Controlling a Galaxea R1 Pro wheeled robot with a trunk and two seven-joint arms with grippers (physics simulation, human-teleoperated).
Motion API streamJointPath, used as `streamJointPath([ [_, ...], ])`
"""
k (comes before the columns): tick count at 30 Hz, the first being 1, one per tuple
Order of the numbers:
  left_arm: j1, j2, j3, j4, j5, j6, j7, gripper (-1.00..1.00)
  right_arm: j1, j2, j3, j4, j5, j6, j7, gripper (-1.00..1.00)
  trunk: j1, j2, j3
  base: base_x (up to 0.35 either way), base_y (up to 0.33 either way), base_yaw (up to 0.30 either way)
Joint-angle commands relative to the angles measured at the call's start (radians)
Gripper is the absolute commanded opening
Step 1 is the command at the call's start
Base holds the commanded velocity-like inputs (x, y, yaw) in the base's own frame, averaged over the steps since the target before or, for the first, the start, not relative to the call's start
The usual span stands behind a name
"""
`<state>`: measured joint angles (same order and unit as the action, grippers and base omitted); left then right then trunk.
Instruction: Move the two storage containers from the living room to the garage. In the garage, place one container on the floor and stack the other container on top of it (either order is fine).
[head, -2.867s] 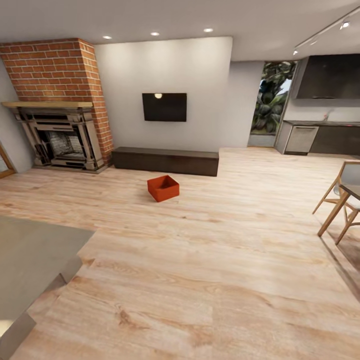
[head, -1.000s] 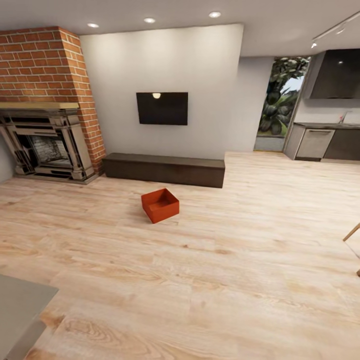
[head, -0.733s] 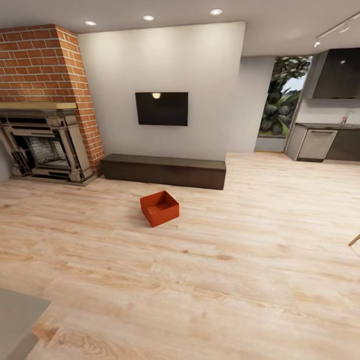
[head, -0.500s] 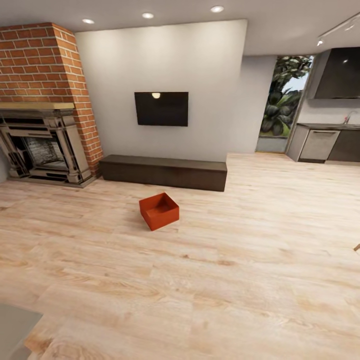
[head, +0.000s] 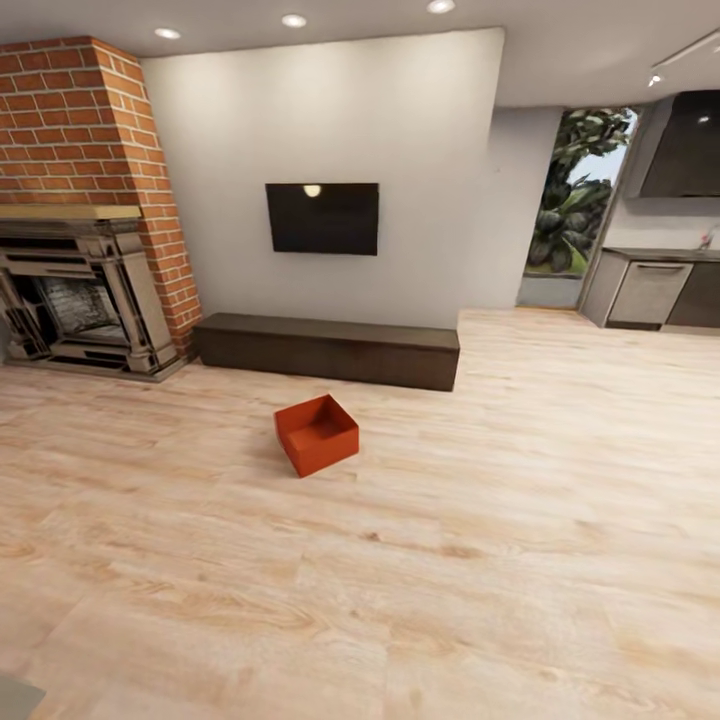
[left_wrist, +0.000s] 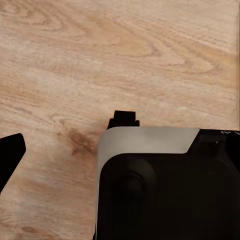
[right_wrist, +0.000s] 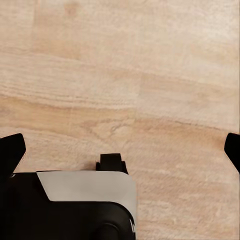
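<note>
A deep, squarish red-orange storage container (head: 317, 435), lidless and empty, sits turned at an angle on the light wood-plank floor (head: 480, 560), just near of the long dark cabinet (head: 327, 349) under the wall TV (head: 322, 218). Brick fireplace (head: 85, 210) far left. Right claw (right_wrist: 122, 150) spread wide over planks; left claw (left_wrist: 70, 145) width I cannot tell.

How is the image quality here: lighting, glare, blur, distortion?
Head view: even light from ceiling spots, one reflected as glare on the TV; storage container sharp with a soft shadow; walls lean from wide-angle distortion. Both wrist views: plank floor softly blurred, evenly lit.
</note>
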<state>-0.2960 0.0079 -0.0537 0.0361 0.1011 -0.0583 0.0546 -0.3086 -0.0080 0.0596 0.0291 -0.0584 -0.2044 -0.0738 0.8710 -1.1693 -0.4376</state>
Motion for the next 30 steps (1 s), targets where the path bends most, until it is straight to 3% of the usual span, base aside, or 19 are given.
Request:
streamJointPath([
  [1,-0.002,0.000,-0.006,0.004,0.010,-0.006,0.001,1.00,-0.001,0.000,0.006,0.003,-0.006,-0.006,-0.001,1.00,0.001,-0.001,-0.001,0.340,-0.091,0.137],
  [15,-0.002,0.000,-0.006,0.004,0.010,-0.006,0.001,1.00,-0.001,0.000,0.006,0.003,-0.006,-0.006,-0.001,1.00,0.001,-0.001,-0.007,0.329,-0.156,0.226],
  [30,-0.002,0.000,-0.006,0.004,0.009,-0.006,0.001,1.00,-0.001,0.000,0.006,0.003,-0.006,-0.006,-0.001,1.00,0.001,-0.001,-0.007,0.297,-0.206,0.016],
])
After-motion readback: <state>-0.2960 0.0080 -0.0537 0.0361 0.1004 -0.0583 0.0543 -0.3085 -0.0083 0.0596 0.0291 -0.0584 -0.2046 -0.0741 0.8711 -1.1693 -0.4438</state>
